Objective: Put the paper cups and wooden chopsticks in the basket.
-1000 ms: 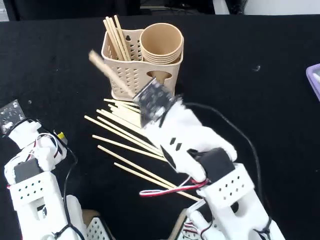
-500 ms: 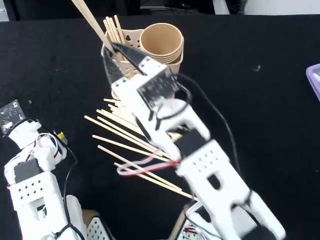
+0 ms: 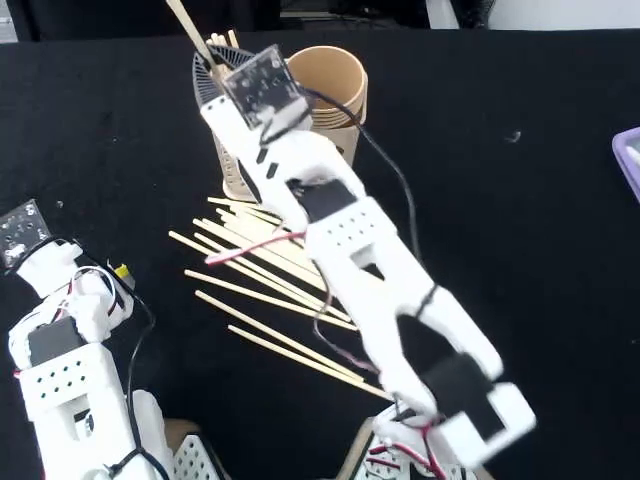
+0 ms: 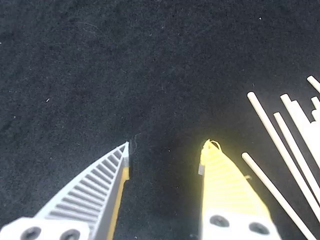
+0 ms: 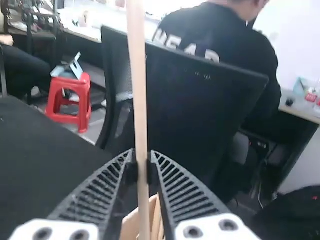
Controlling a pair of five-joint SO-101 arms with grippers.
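Observation:
My right gripper point(image 3: 213, 72) hangs over the beige slotted basket point(image 3: 238, 172), shut on one wooden chopstick point(image 3: 188, 24) that points up and away from the table. In the right wrist view the same chopstick point(image 5: 137, 95) stands upright, pinched between the shut fingers of the gripper point(image 5: 141, 161). A stack of paper cups point(image 3: 328, 76) sits in the basket beside several chopsticks point(image 3: 232, 42). More loose chopsticks point(image 3: 250, 285) lie fanned on the black table in front of the basket. My left gripper point(image 4: 166, 147) is open above bare cloth, with chopstick ends point(image 4: 285, 145) to one side.
The left arm point(image 3: 65, 330) rests at the table's near left corner. A purple object point(image 3: 630, 150) pokes in at the right edge. The outstretched right arm point(image 3: 370, 260) crosses over the loose chopsticks.
The right arm has stretched away toward the basket, lifting the gripped chopstick from in front of it to above its rim. The left arm has kept still.

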